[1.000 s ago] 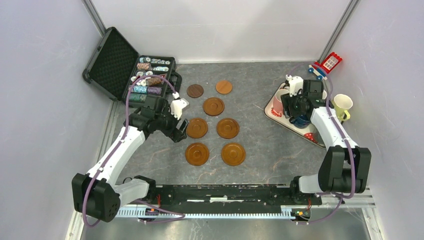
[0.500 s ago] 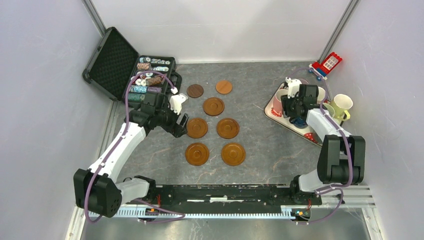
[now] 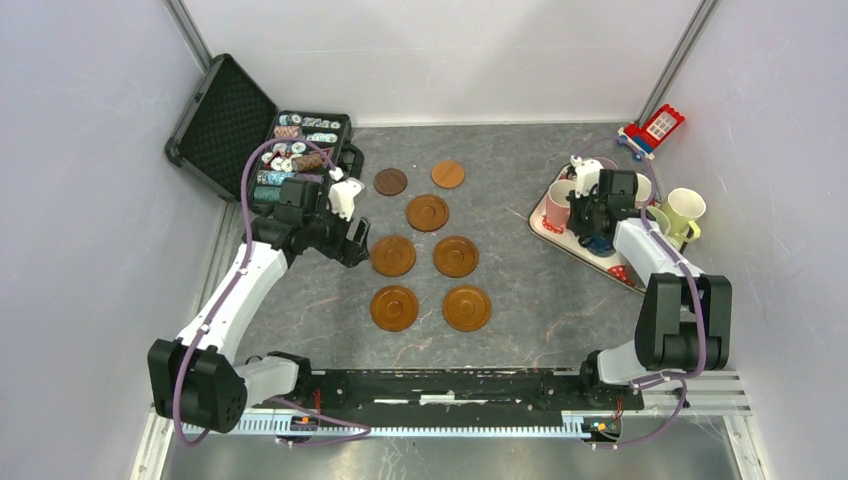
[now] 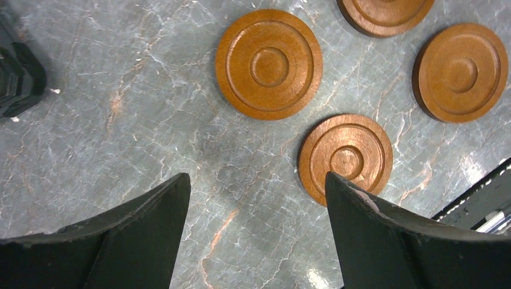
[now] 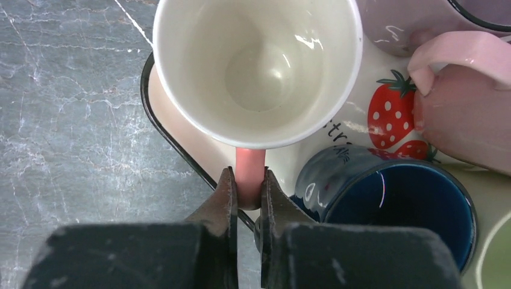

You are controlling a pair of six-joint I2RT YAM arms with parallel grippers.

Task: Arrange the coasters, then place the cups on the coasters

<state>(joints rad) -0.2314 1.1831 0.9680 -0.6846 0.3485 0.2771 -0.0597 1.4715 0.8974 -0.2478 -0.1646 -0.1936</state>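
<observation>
Several round brown coasters (image 3: 427,212) lie in rows mid-table, one darker (image 3: 390,181) and one orange-brown (image 3: 448,174) at the back. My left gripper (image 3: 355,245) hovers open just left of them, and its wrist view shows bare table between its fingers (image 4: 256,180) with coasters (image 4: 269,63) beyond. The cups stand on the strawberry tray (image 3: 541,224). My right gripper (image 5: 248,180) is shut on the handle (image 5: 250,162) of the pink cup (image 5: 259,66), which sits at the tray's left end (image 3: 558,203). A navy cup (image 5: 398,205) and another pink cup (image 5: 464,114) stand beside it.
An open black case of poker chips (image 3: 290,150) lies at the back left, its corner showing near my left gripper (image 4: 18,78). A red and blue toy (image 3: 655,128) sits in the back right corner. A cream-yellow cup (image 3: 685,208) stands by the right wall.
My right gripper has closed on the pink cup's handle. The left arm has barely moved and is still open.
</observation>
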